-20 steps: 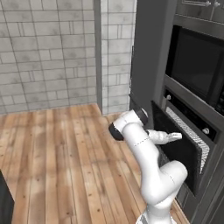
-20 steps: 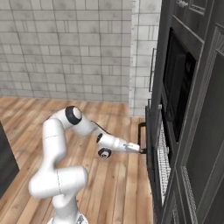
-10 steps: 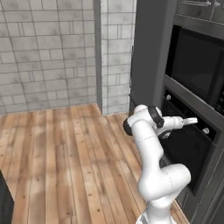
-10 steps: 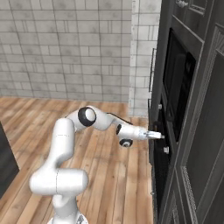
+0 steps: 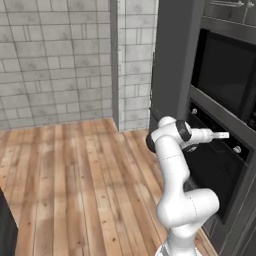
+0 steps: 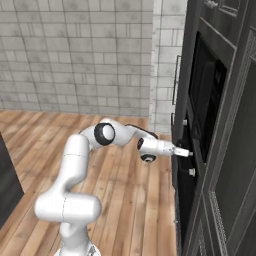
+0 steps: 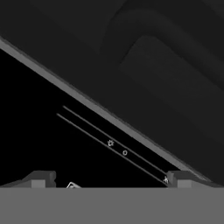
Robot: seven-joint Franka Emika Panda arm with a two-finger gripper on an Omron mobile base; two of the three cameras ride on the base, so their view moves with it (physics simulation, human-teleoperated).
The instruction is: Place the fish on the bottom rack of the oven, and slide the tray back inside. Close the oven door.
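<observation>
My claw (image 7: pixel 107 179) is spread wide, grasping nothing, its tips far apart at the bottom of the hand view. Just ahead of it is the oven (image 5: pixel 220 165), with the closed oven door (image 5: pixel 212 172) below my claw and a small knob (image 6: pixel 191 172) beside it.

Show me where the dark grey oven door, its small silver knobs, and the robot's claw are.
Dark grey oven door (image 5: pixel 212 172), left base view, front panel.
Small silver knob (image 5: pixel 237 149), left base view, knob face.
Claw (image 6: pixel 189 153), right base view, between its fingertips.
</observation>
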